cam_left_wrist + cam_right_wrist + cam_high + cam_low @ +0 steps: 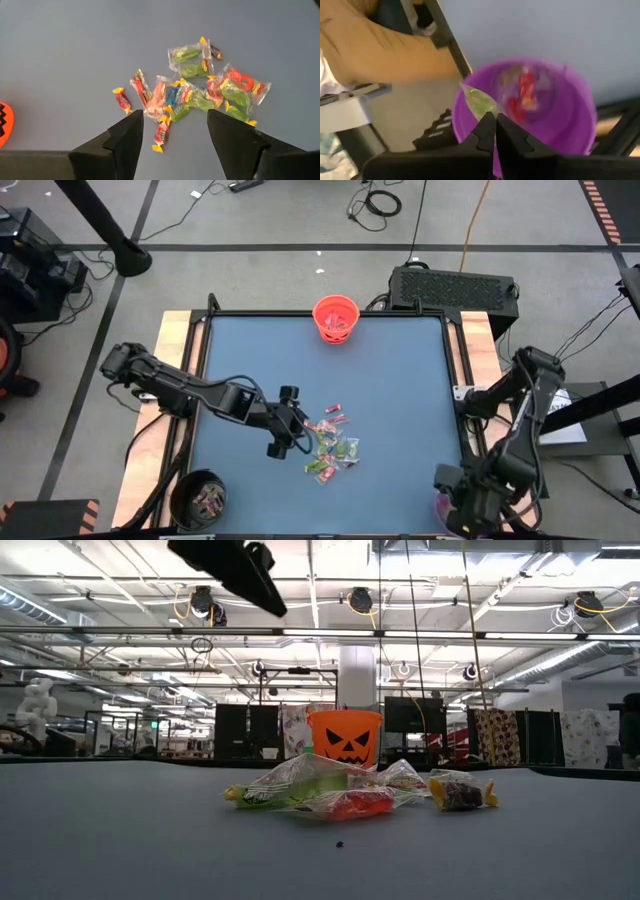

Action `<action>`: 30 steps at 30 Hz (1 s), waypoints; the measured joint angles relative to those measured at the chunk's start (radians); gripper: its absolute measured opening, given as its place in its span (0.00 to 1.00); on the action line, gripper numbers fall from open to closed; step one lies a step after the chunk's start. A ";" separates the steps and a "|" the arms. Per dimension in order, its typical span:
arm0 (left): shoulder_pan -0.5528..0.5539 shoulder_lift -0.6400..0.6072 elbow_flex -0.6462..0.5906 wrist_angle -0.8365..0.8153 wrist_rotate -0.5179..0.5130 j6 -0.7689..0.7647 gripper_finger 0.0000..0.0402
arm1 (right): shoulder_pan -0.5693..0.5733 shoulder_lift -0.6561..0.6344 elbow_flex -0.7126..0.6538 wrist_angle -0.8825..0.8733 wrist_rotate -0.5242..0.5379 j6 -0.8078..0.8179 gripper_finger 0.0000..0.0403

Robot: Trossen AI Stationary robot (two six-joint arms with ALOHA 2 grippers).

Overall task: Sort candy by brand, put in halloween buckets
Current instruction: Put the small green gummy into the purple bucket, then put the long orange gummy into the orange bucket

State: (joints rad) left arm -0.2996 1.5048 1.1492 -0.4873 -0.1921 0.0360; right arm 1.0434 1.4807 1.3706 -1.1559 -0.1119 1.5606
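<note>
Both grippers show from above: the left gripper (290, 420), on its dark jointed arm reaching in from the table's left edge, hovers just beside the heap of small shiny wrapped candy (332, 444) in red, green and pink near the middle of the blue-grey table (400, 380), its fingers spread apart. At the table's near right corner the right gripper (447, 502) hangs over the purple round plastic bucket (438, 504), which is mostly hidden under the arm. A bright orange round plastic bucket (335, 319) stands at the far edge, with some sweets inside, and the black round plastic bucket (198, 498) sits at the near left corner, also holding a few sweets.

From table height, the candy heap (350, 795) lies in clear crinkled wrappers in front of the orange bucket (344, 738), whose side bears a black jack-o'-lantern face. A dark arm part crosses the top of this view (which arm it is cannot be told here).

Past the left wrist, the two dark fingers (125, 142) stand wide apart above the candy (190, 95), touching none of it.

Past the right wrist, the right gripper (495, 122) is pinched together on a green wrapped sweet (479, 102) held over the purple bucket (570, 120), where red sweets lie on the bottom.
</note>
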 joint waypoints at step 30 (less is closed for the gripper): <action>0.016 0.014 0.000 0.008 0.005 0.052 0.57 | -0.319 -0.027 0.106 -0.249 0.326 -0.345 0.25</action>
State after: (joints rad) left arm -0.2832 1.5186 1.1492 -0.4796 -0.1875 0.0875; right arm 0.7247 1.4538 1.4765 -1.4054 0.2143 1.2153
